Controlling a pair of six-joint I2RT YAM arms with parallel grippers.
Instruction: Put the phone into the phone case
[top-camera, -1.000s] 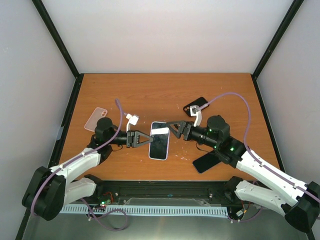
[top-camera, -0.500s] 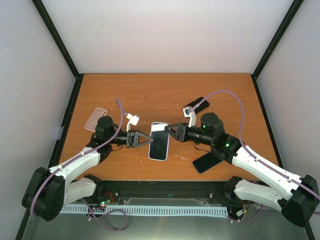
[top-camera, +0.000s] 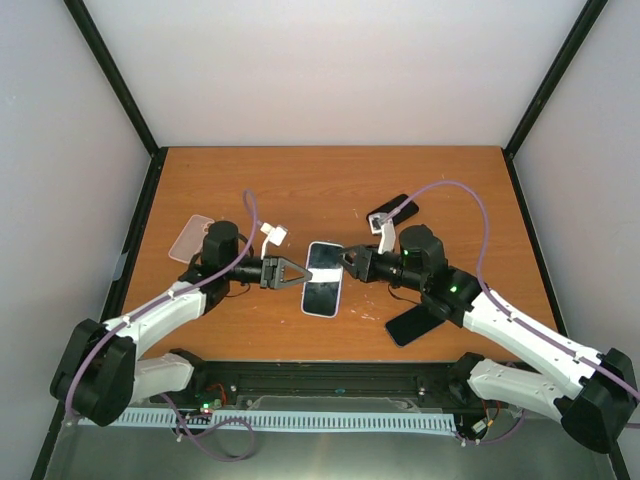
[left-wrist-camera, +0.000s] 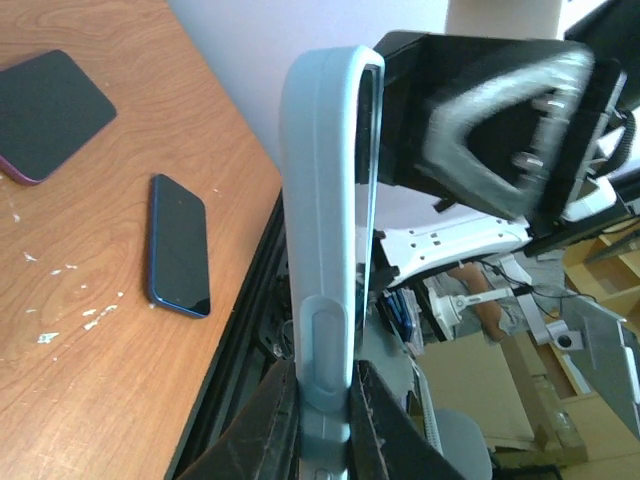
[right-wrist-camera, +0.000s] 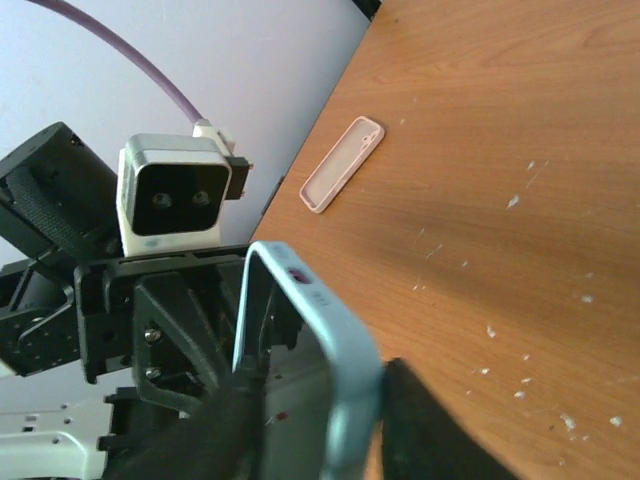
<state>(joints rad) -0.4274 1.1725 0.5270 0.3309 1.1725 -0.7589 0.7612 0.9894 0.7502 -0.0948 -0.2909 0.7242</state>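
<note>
Phone (top-camera: 323, 278), pale-blue-edged, is hanging inside white walls (top-camera: 330, 70), over the orange wooden bench (top-camera: 330, 180), the left end effector (top-camera: 297, 273) pinching an edge and right end effector (top-camera: 346, 262) open around another; a dark handset (top-camera: 415, 324) is lying nearby.

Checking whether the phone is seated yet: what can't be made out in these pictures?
- Fit of the phone in the blue case: too small in the top view; the left wrist view shows only the case's edge.
- Right wrist view: the case's lower end is cut off by the bottom edge.
- Left wrist view: the right hand is blurred.
- Left wrist view: fingers of the left hand are cut off by the bottom edge.
</note>
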